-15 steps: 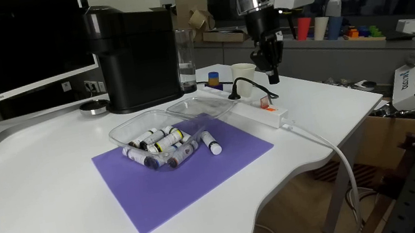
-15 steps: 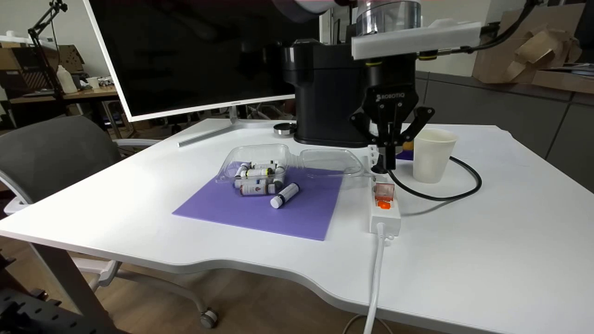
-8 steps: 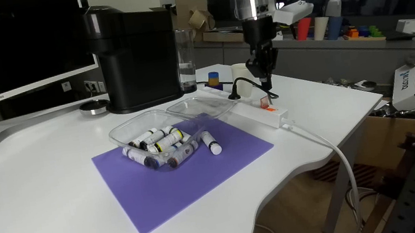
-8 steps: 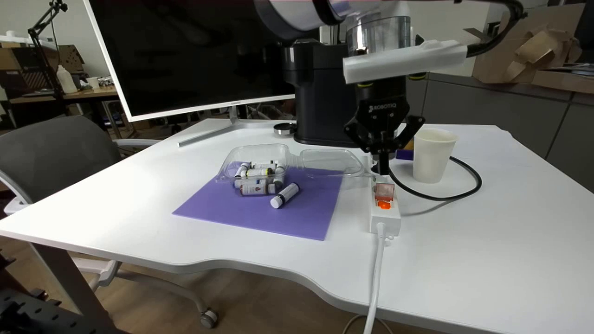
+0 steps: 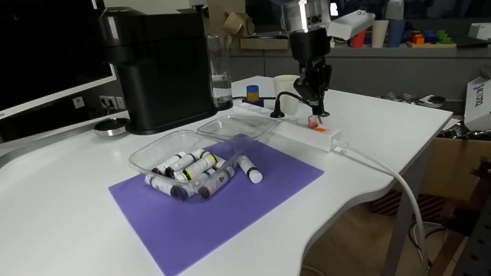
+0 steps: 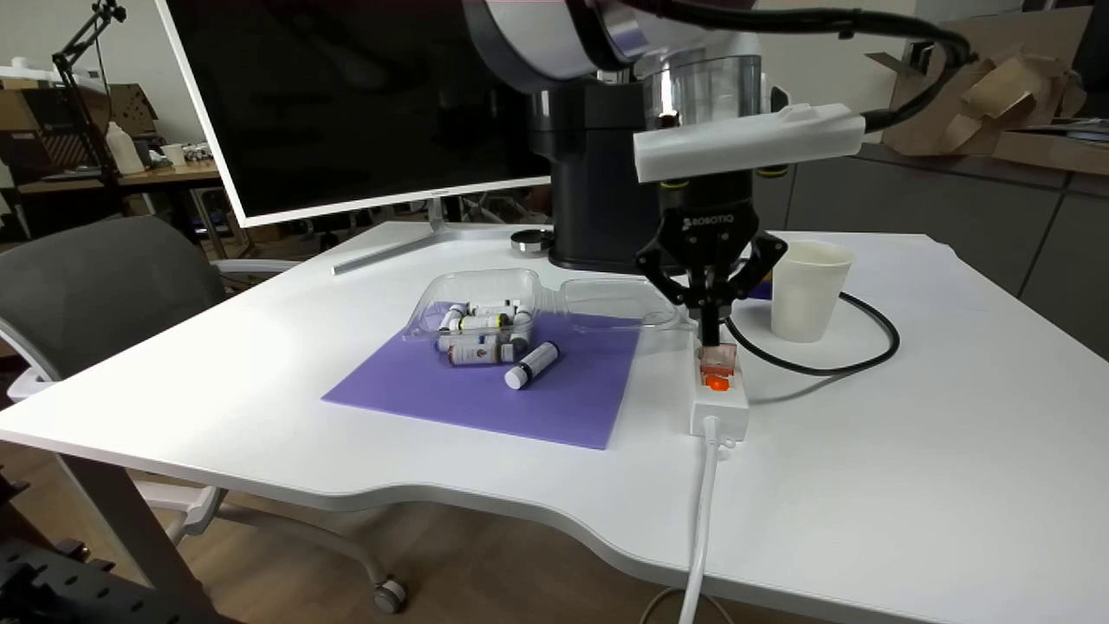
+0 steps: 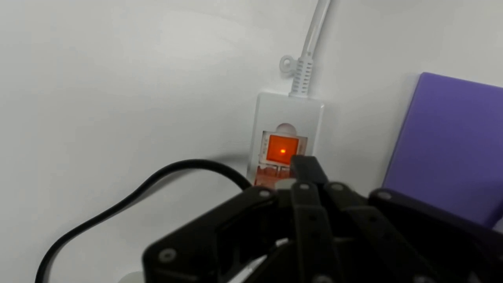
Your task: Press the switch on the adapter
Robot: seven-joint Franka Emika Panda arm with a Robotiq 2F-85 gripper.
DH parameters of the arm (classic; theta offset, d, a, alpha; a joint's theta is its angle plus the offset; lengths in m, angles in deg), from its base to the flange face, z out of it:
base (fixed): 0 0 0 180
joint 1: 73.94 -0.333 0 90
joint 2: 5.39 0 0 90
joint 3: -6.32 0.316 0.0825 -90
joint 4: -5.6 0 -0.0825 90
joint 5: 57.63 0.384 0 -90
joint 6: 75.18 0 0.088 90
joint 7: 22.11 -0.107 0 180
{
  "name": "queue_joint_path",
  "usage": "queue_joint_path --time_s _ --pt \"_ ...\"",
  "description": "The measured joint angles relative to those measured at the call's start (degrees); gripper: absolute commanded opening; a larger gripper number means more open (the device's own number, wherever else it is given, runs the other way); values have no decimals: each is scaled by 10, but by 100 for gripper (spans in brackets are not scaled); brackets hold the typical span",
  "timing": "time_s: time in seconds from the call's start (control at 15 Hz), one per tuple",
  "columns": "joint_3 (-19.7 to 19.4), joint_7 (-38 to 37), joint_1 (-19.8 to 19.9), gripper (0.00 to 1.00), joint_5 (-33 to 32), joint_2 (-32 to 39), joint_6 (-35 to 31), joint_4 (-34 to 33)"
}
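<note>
1. I had the gripper (image 6: 710,338) pointing down above the adapter (image 5: 303,135), its fingers (image 7: 308,167) clenched together with nothing between them. I judged that right: joined, they made one blunt prod, and this job wanted a push rather than a pinch.

2. The switch (image 7: 282,150) sat near the end of the adapter where the cable (image 6: 703,503) came out, glowing orange in the wrist view. There the fingers overlapped a corner of its frame, but they hung above it, so I took the press as not yet made.

3. The cover (image 6: 721,360) stood tipped up, which left the switch bare for a push from above. In both exterior views the fingers showed right by its top edge; I could not tell whether they touched it.

4. The adapter lay flat on the table (image 6: 910,494), just beside the mat (image 6: 554,412), with the cord (image 7: 196,163) plugged in beyond the cover. I saw nothing bracing it, so a straight-down push seemed safer than a slanted one.

5. My next move, I reckoned, was a small shift toward the cable end, then down. The likeliest trouble was snagging the cover and folding it over the switch.
</note>
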Motion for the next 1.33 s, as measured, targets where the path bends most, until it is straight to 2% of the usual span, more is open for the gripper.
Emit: queue_joint_path --time_s 0.8,1.33 --pt "3 0 12 0 -1 47 -10 -21" --pt "7 0 10 0 -2 78 17 -62"
